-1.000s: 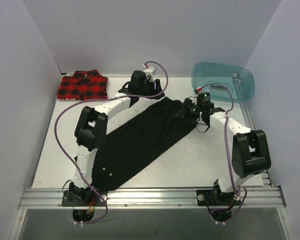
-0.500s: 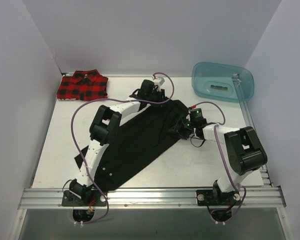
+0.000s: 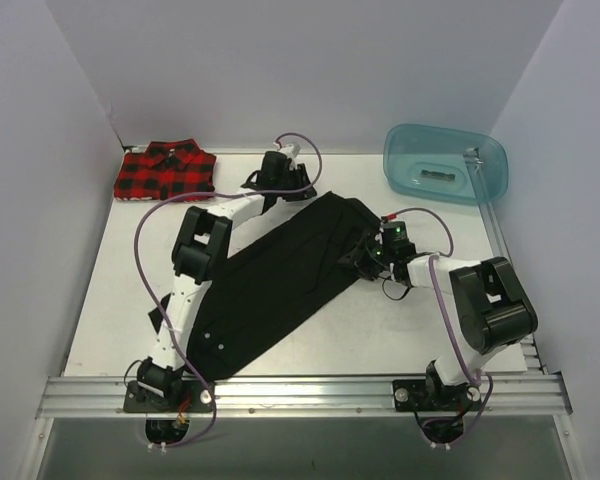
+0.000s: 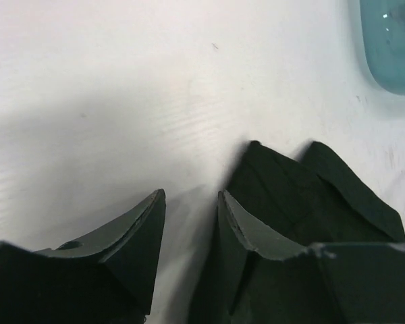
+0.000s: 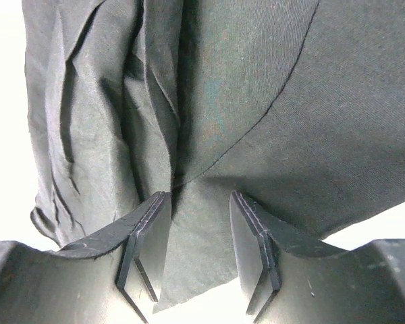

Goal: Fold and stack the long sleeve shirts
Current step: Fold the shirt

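- Top external view: the black shirt [image 3: 280,290] lies spread in a long diagonal band across the bench [image 3: 420,320], and the plaid shirt [image 3: 166,172] sits folded in the far left corner.
  - The step in hand looks like taking the black shirt's far end with both arms so it can be folded.
  - The left gripper [image 3: 288,185] is at that end's far edge and the right gripper [image 3: 358,255] at its right edge.
  - To fold evenly, both should probably grip at matching spots and lift together.
- Left wrist view: the left gripper [image 4: 190,202] is partly open and holds nothing, with only bare bench [image 4: 121,81] between its fingers.
  - A pointed corner of the black shirt [image 4: 304,196] lies just beside its right finger.
  - It likely needs to shift sideways over that corner before closing.
- Right wrist view: the right gripper [image 5: 201,236] is partly open, low over the black shirt [image 5: 256,88].
  - Its fingers straddle a flap of the hem, and the flap is not pinched.
  - Creases run beside the left finger, so closing should catch the whole flap and not a single wrinkle.
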Tool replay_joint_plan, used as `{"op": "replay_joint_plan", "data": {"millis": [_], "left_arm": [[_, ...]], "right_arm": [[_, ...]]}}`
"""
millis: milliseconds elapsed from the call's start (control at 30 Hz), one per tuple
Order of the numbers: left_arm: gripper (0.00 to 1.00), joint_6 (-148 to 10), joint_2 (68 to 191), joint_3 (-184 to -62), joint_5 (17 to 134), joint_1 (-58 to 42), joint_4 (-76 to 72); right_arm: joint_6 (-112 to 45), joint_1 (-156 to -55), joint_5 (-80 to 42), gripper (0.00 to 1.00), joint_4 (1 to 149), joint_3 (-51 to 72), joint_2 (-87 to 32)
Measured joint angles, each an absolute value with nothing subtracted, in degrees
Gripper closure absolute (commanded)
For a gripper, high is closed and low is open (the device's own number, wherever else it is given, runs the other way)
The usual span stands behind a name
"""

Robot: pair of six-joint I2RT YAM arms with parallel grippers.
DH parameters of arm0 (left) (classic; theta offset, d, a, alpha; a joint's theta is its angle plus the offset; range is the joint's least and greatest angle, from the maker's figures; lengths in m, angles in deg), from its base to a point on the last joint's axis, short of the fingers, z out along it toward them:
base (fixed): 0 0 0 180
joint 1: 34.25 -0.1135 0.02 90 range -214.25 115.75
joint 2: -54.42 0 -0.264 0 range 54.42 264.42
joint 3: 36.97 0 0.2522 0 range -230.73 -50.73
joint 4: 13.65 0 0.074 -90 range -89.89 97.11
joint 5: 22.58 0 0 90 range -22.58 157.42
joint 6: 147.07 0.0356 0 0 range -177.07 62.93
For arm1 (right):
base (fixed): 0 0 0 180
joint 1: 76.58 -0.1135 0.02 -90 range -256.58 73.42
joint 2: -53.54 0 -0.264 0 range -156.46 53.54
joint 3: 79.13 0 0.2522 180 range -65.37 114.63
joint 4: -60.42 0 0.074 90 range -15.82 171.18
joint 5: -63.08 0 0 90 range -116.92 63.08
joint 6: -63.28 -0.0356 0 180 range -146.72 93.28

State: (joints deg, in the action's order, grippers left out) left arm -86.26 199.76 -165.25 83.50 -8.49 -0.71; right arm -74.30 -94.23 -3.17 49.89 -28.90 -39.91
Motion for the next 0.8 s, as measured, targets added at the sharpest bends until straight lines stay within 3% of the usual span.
{"op": "replay_joint_plan", "data": {"millis": [133,233,400,433,500,633,800], "left_arm": [[0.47,-87.3,199.5,-165.0,83.1,-9.6,-0.9],[0.37,-87.6,196.1,-160.8,82.5,-9.8,-0.8],[0.16,-86.8,177.5,-146.9,78.0,-9.6,5.1],[0.14,-86.8,172.4,-144.2,76.6,-9.5,6.9],[0.03,-87.0,161.1,-138.1,73.6,-9.2,9.6],[0.03,-88.3,138.4,-123.0,66.1,-7.3,13.1],[0.06,-90.4,123.7,-103.0,60.8,-5.5,21.8]], "right_arm": [[-71.5,-93.3,-4.7,0.59,55.4,-28.7,-37.2],[-67.6,-92.9,-6.5,0.59,63.3,-26.2,-34.0],[-61.2,-92.7,-10.0,0.63,74.1,-19.3,-26.9],[-60.5,-92.8,-10.6,0.65,75.2,-18.3,-25.9],[-58.9,-93.2,-12.3,0.74,77.9,-16.6,-23.9],[-57.6,-95.1,-15.4,0.87,82.4,-16.2,-21.9],[-58.1,-99.0,-17.8,0.86,85.1,-16.4,-23.3]]}}
